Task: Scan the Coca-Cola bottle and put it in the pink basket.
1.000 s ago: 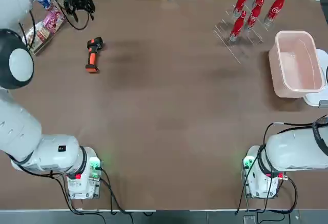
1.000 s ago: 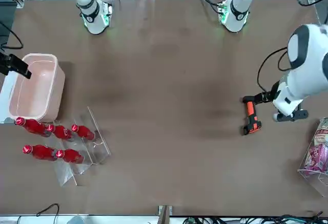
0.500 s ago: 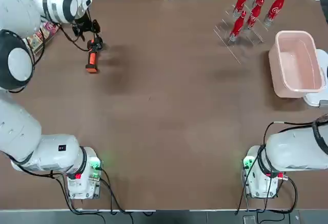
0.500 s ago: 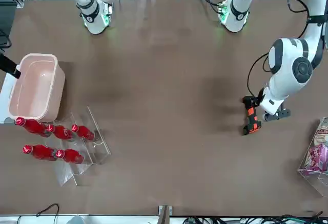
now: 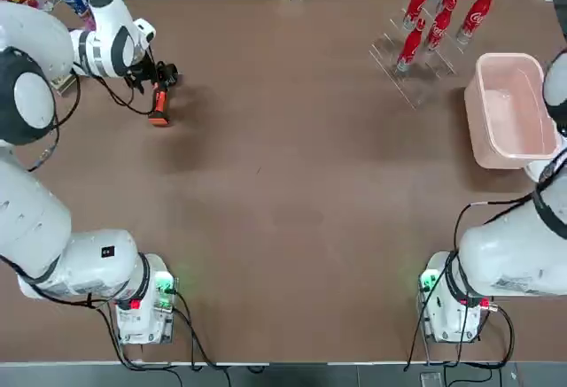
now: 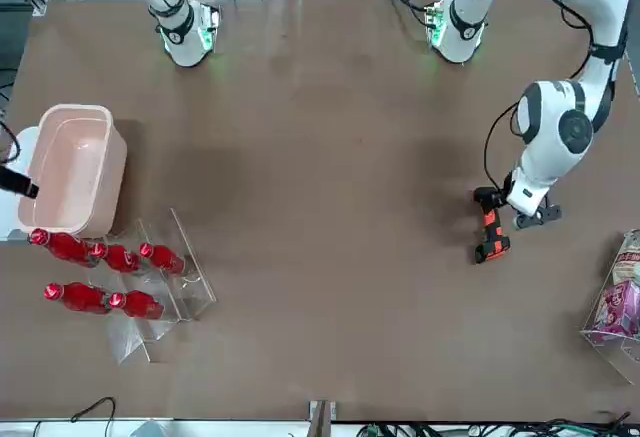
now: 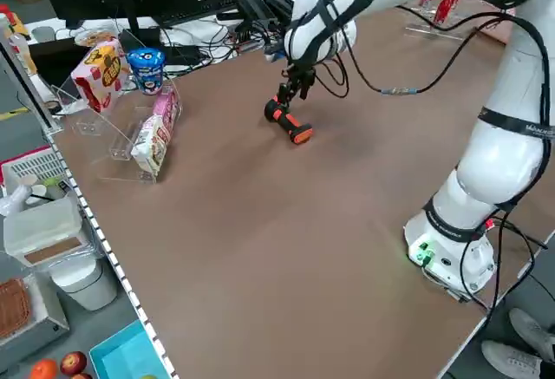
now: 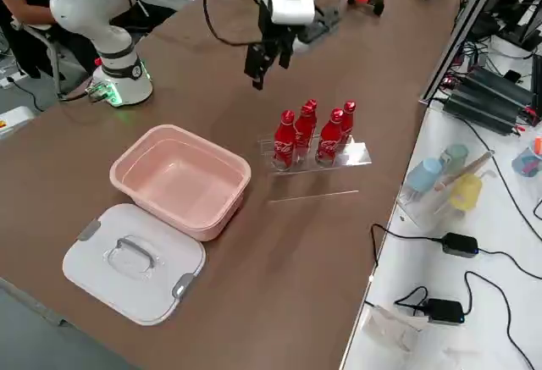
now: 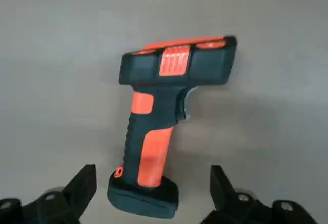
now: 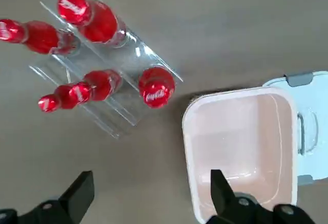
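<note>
Both my jaws stand open and empty: my left gripper [image 9: 151,193] hangs above and just short of the orange barcode scanner [image 9: 164,116], my right gripper [image 10: 148,196] hangs above the pink basket [image 10: 241,152]. Beyond the basket, five Coca-Cola bottles [image 10: 154,86] stand in the clear rack [image 10: 123,103].

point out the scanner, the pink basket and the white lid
scanner [image 9: 154,147]: left wrist view, on its orange grip.
pink basket [image 8: 227,164]: right side view, on its rim nearest the bottles.
white lid [image 8: 165,256]: right side view, on bare surface beside its handle.
</note>
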